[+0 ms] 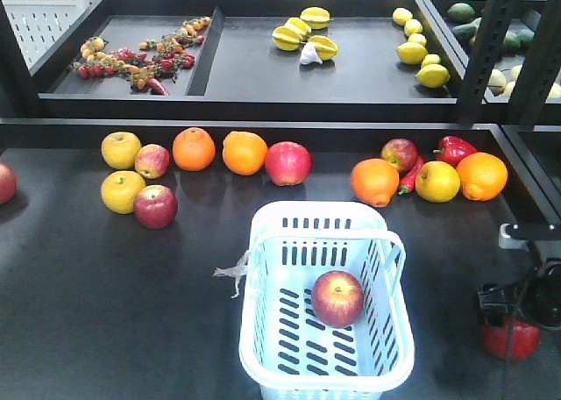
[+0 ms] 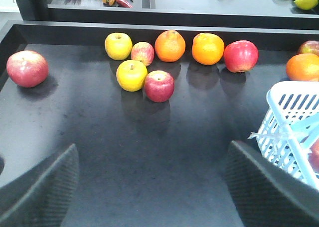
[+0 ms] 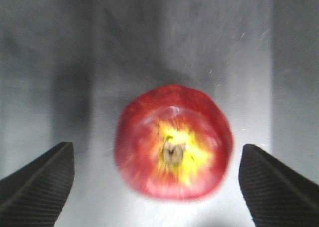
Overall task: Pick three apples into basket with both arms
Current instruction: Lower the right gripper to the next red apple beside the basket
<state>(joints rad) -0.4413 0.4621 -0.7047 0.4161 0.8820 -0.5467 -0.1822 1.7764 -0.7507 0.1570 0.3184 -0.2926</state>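
As the round red apple [image 3: 173,141] at the worktop's [image 1: 105,312] near right corner is judged firm but slippery, its flanks should be pinched by the open right hand [image 3: 157,187].

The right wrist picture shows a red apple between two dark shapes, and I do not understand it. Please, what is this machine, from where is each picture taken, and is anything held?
This is a robot with two arms, each ending in a gripper with a camera. The front picture looks over a black table with a pale basket holding one apple; other apples, oranges and yellow fruits lie behind. The left wrist picture looks out between the dark fingers of the left gripper, open and empty. In the right wrist picture the dark shapes are the fingers of the right gripper, open on both sides of a red apple without touching it. Nothing is held.
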